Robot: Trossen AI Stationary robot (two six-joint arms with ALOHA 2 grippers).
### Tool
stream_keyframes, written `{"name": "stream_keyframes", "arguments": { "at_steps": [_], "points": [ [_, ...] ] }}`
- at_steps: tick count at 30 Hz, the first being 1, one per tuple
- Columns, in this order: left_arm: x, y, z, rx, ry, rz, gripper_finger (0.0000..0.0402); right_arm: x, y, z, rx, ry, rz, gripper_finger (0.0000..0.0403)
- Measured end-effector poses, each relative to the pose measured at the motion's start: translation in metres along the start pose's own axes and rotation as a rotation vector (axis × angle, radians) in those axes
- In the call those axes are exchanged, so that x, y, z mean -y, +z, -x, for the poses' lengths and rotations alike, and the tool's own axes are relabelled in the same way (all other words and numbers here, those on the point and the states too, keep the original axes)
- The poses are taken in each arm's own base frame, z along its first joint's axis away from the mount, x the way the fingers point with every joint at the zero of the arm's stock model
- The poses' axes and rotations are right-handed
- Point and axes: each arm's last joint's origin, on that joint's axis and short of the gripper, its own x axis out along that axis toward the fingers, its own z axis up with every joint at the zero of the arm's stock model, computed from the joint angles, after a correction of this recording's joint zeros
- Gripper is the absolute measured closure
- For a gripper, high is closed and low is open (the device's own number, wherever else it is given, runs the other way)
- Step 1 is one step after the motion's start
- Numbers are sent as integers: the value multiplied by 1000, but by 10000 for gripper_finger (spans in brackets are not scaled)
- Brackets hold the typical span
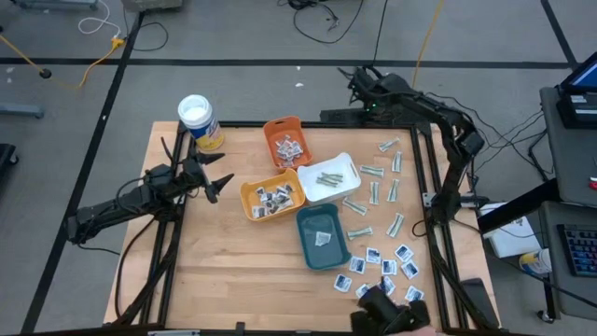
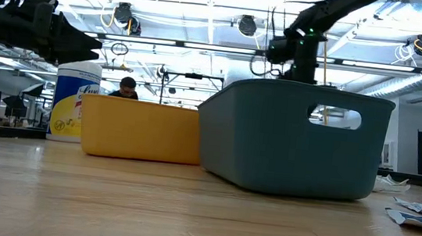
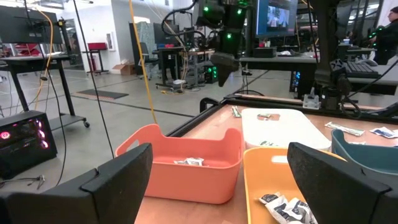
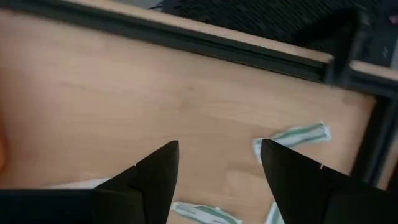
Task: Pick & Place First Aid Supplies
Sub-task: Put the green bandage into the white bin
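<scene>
1. The first aid supplies [image 1: 378, 191] lie scattered flat on the counter's [image 1: 233, 271] right half: narrow strips at mixed angles, square sachets [image 1: 387, 266] near the front edge; print unreadable.
2. More fill the orange tray [image 1: 286, 142], yellow tray [image 1: 270, 196] and white tray [image 1: 328, 177]; the teal tray [image 1: 322, 236] holds a single sachet.
3. The canister [image 1: 201, 123] stands at the back-left corner.
4. The left tool [image 1: 216, 183] hovers empty, jaws apart, over bare counter beside the yellow tray.
5. The right tool [image 4: 217, 165], jaws apart, hangs above the back edge.

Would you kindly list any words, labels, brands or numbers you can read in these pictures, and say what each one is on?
No text can be read with certainty.
Canister: its yellow label carries blue print, too blurred to read.
Square sachets: blue and dark print, too small to read.
Narrow strips: green markings only, no legible words.
Monitor in the room behind: a picture shows on it, no readable text.
Orange tray, white tray and teal tray: no markings visible.
</scene>
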Motion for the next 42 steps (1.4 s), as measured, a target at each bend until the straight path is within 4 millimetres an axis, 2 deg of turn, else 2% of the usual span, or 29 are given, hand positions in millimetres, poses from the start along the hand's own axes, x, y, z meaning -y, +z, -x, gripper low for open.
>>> {"name": "stream_keyframes", "arguments": {
  "at_steps": [7, 16, 27, 38, 42],
  "points": [
    [0, 0, 0, 0, 0, 0, 23, 34, -5, -21, -62, -54, -165, 182],
    [0, 0, 0, 0, 0, 0, 23, 64, -29, -47, -82, -86, -383, 182],
    [0, 0, 0, 1, 0, 0, 23, 72, -49, -93, -42, -68, -539, 181],
    [0, 0, 0, 0, 0, 0, 23, 76, -50, -106, 23, -56, -596, 199],
    [0, 0, 0, 0, 0, 0, 23, 77, -50, -118, -21, -51, -600, 214]
  ]
}}
